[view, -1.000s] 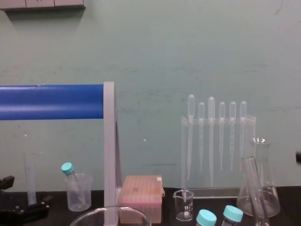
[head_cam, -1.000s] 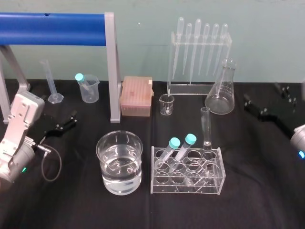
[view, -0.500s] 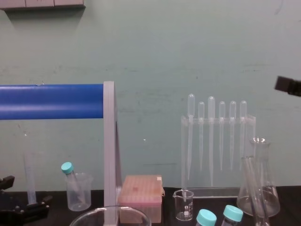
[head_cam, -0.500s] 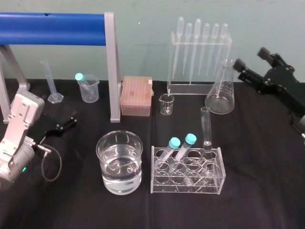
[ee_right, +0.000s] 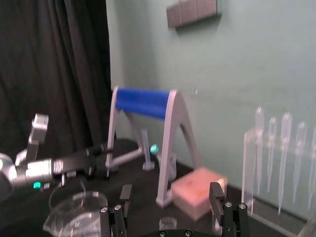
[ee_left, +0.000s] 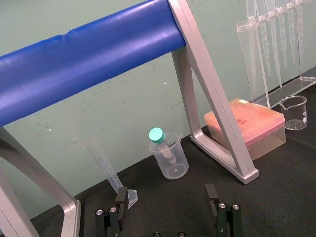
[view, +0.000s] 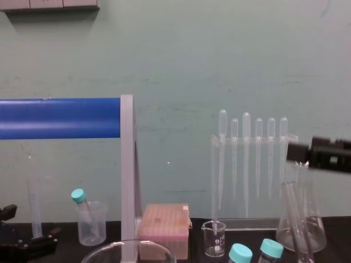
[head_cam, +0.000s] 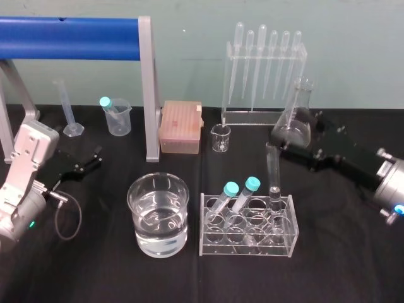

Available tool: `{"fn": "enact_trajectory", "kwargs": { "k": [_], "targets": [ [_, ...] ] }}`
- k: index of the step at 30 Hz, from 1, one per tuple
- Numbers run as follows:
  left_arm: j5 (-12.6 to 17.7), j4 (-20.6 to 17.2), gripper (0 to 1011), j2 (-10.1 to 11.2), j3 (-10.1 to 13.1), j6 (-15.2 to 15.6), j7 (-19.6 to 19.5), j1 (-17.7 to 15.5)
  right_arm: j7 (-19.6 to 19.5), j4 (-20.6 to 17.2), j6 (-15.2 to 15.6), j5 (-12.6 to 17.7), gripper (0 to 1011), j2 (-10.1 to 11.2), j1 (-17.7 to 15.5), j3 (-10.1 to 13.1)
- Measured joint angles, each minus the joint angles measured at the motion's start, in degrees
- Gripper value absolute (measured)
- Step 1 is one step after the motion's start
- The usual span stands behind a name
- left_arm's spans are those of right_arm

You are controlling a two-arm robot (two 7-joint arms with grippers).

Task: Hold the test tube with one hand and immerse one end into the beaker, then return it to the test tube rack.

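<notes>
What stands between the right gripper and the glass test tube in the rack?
Nothing visible. The open right gripper is just right of the test tube's upper part, a bare gap between them. The flask stands behind the gripper, not in its path. The left gripper is parked far left.

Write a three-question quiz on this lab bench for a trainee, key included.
1. True or false: the test tube stands in the rack.
2. What does the beaker hold? A. clear liquid. B. pink powder. C. nothing.
3. Which gripper is nearer the test tube?

Key
1. True. It stands upright in a slot at the rack's right end.
2. A.
3. The right gripper, open, close to the tube's top. The left gripper rests open at the table's left side.
</notes>
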Motion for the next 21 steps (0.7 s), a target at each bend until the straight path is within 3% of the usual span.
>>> {"fn": "enact_trajectory", "kwargs": {
  "k": [11, 21],
  "targets": [
    [0.0, 0.0, 1000, 0.0, 0.0, 0.0, 0.0, 0.0, -1.3, 3.6, 2.6, -3.1, 1004, -1.0, 2.1, -3.7],
    [0.0, 0.0, 1000, 0.0, 0.0, 0.0, 0.0, 0.0, -1.3, 4.9, 3.5, -4.4, 1004, -1.7, 3.1, -5.2]
  ]
}}
